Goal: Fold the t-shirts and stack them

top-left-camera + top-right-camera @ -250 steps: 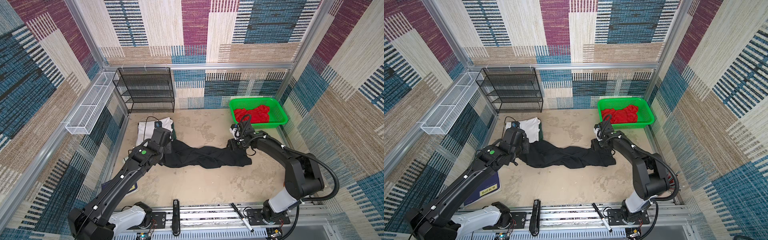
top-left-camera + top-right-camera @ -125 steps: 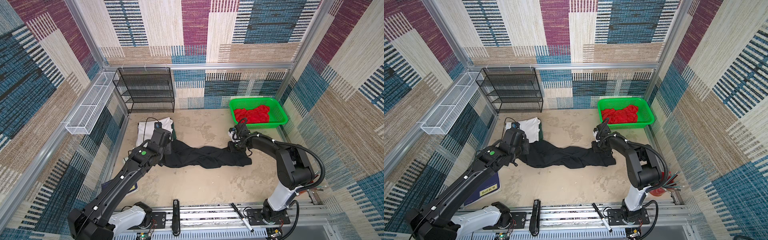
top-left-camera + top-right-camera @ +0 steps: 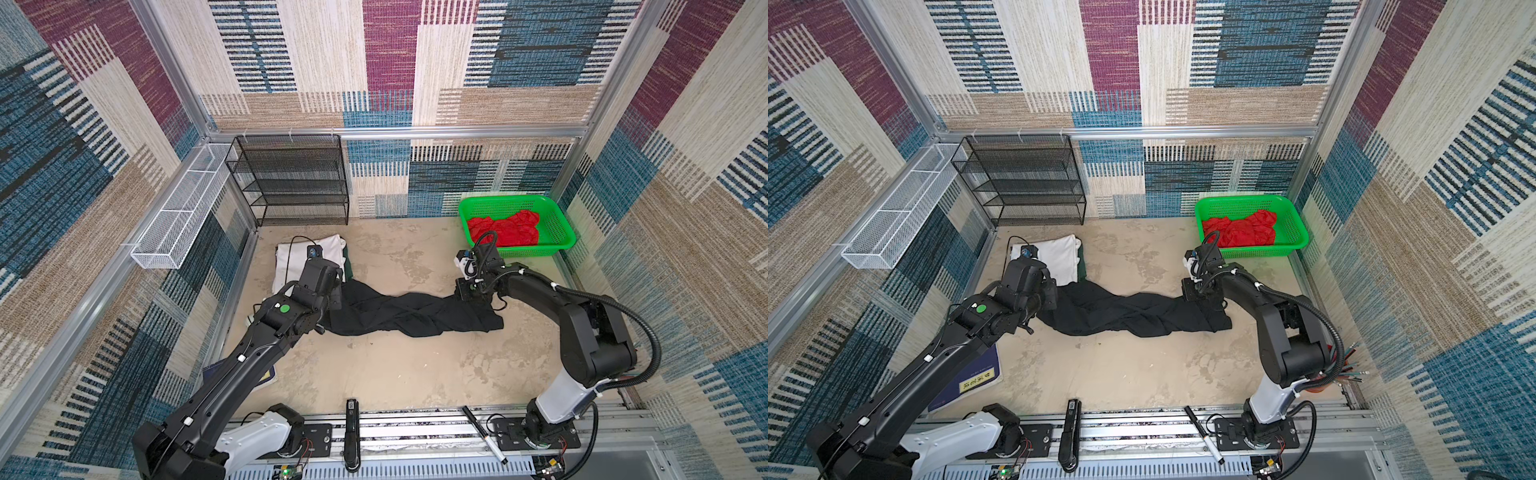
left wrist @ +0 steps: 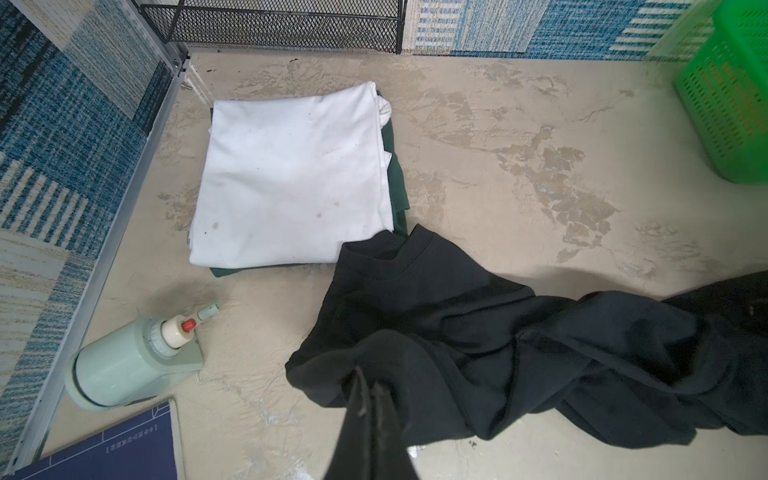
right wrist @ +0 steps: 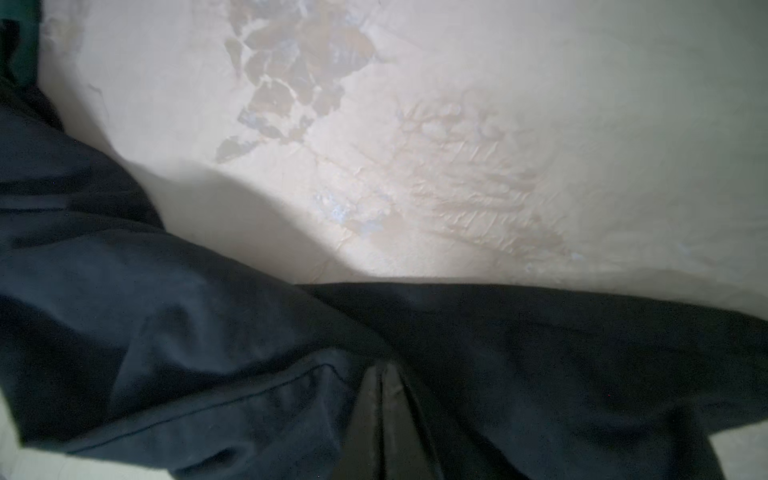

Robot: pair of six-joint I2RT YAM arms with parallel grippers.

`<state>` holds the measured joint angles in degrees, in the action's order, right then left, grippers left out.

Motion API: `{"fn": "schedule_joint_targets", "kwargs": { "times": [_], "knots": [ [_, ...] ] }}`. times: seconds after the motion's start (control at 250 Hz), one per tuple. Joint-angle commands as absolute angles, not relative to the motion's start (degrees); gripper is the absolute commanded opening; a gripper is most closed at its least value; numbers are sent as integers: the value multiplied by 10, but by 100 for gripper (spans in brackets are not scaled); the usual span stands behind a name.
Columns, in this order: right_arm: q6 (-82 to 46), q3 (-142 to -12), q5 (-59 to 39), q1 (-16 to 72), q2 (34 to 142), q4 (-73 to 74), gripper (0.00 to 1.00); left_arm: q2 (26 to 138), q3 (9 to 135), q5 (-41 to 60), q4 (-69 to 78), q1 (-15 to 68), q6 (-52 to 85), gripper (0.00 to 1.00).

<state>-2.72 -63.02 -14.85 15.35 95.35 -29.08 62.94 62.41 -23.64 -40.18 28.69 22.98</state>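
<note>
Four t-shirts, all soft, light cloth. Black t-shirt (image 3: 411, 311): unfolded, twisted rope-like across the middle of the bench. The left gripper (image 4: 368, 382) is pinched together on cloth at its collar end, and the right gripper (image 5: 380, 374) is clamped on the opposite end beside a stitched hem. White t-shirt (image 4: 291, 178): folded, atop the dark green t-shirt (image 4: 397, 183), far left corner. Red t-shirt (image 3: 505, 228): crumpled in the green basket (image 3: 507, 199), far right corner. Handling, judged: limp, sags and twists between holds; best taken at shoulder and hem corners, then drawn taut.
</note>
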Motion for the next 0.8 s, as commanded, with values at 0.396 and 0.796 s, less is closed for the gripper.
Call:
{"fn": "schedule_joint_targets", "kwargs": {
  "times": [0.396, 0.796],
  "knots": [
    [-71, -631, -95, 153, 712, -261, 0, 596, 706, -275, -426, 269, 181, 0],
    [-76, -812, -12, 153, 609, -187, 0, 673, 1002, -286, -413, 260, 37, 0]
  ]
}}
